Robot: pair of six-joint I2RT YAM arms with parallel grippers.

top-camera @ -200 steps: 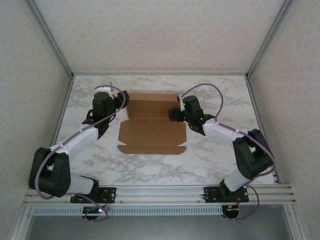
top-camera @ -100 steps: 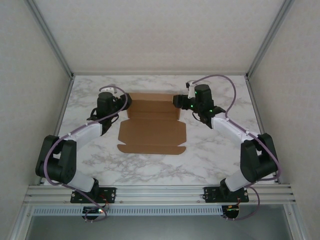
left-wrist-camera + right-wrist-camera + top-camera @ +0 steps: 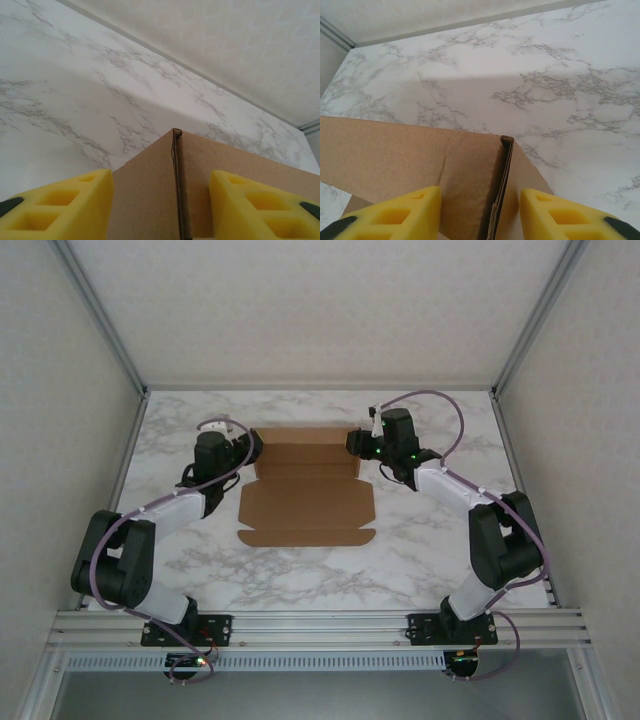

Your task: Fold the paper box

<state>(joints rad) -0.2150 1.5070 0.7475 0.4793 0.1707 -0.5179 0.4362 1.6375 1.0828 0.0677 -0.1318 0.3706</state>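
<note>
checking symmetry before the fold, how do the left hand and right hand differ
The left hand straddles the far-left corner of the paper box; the right hand straddles its far-right corner. In the wrist views, the left hand's corner seam is a tight line, while the right hand's gapes open at the top. Both have yellow fingers open either side of an upright corner.

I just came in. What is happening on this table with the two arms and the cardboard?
Two robot arms are folding the paper box on the marble table. The box's near panel and front flap lie flat, while its far part has raised corners. The left gripper is at the far left corner and the right gripper at the far right one, each with open jaws either side of the cardboard corner. The box is not yet closed.
</note>
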